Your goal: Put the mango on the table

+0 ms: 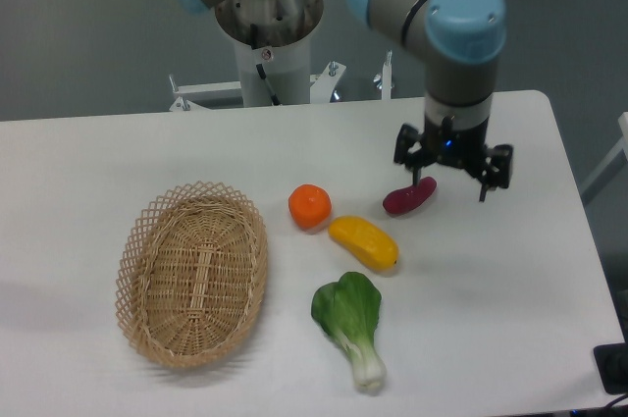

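The mango (363, 243) is a smooth yellow-orange oblong fruit lying on the white table (510, 280) near its middle, free of any grip. My gripper (450, 186) hangs up and to the right of the mango, well apart from it. Its fingers are spread open and hold nothing. One finger (418, 180) appears close beside the right end of a dark red-purple vegetable (409, 197).
A round orange (309, 206) lies just up-left of the mango. A green leafy bok choy (353, 324) lies below the mango. An oval wicker basket (193, 273) with nothing in it stands at the left. The arm's base (265, 34) is at the table's back edge.
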`<state>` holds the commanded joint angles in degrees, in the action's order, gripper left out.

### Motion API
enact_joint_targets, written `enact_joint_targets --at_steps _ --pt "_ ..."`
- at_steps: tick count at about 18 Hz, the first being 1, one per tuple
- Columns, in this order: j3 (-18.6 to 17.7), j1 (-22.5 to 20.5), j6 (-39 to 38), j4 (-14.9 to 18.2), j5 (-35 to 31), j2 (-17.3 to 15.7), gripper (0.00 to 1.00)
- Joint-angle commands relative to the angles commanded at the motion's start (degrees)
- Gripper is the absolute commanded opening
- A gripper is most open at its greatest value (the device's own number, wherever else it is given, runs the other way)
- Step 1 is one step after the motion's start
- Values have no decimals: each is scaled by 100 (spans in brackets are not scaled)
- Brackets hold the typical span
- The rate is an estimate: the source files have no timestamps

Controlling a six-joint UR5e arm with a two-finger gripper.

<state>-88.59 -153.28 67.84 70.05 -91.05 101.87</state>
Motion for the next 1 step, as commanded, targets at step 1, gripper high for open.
enact_joint_targets --at_steps 1 --pt "-9 -35 53 0 0 -18 100"
